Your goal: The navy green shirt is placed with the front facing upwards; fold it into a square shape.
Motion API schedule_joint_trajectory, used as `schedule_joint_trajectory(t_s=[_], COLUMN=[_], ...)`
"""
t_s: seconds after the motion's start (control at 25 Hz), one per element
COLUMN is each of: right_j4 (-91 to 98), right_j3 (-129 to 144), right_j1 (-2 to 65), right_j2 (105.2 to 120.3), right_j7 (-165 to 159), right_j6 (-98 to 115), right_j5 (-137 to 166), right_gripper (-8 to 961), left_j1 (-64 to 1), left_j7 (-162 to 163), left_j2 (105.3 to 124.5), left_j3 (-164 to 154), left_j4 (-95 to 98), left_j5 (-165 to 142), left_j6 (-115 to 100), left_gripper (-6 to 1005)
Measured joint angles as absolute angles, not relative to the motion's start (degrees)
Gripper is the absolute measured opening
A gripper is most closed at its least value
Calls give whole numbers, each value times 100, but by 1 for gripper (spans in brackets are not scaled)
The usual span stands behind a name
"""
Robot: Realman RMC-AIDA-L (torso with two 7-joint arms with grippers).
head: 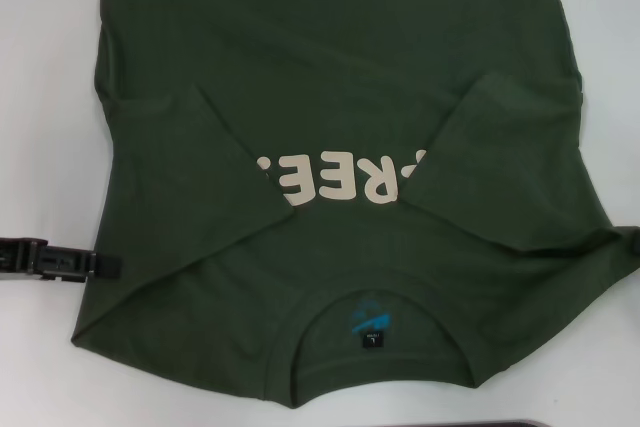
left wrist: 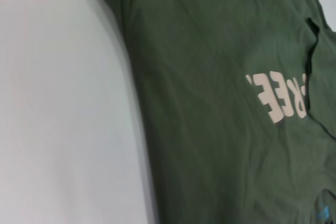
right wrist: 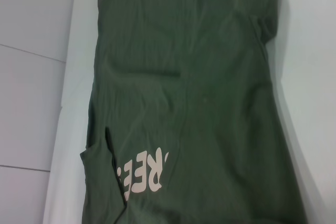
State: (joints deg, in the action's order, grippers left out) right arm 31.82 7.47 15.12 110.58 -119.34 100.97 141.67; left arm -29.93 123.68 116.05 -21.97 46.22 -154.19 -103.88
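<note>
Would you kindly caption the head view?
Navy green shirt with both sleeves folded inward, left gripper at its edge.

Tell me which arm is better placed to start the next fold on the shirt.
Left, probably. The left gripper sits at the navy green shirt's left edge near the shoulder, with that sleeve already folded in over the chest. Only a sliver of the right gripper shows at the opposite edge, so its readiness is unclear.

A plain white table (head: 50, 97) fills the scene under soft, even light.
</note>
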Motion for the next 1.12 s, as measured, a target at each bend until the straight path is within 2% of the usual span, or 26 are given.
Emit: schedule_joint_trajectory(t_s=[1.12], right_j4=[3182], right_j3=[747], right_j1=[1529], right_j2=[11055], right_j7=[-11934], right_j6=[10091], right_j5=[14101], right_gripper=[74], left_j1=[-3020], left_j7=[12330], left_j2=[11620], left_j3=[-2266], left_j4=[4474], left_j5=[-15855], left_j6=[-10574], left_gripper=[771])
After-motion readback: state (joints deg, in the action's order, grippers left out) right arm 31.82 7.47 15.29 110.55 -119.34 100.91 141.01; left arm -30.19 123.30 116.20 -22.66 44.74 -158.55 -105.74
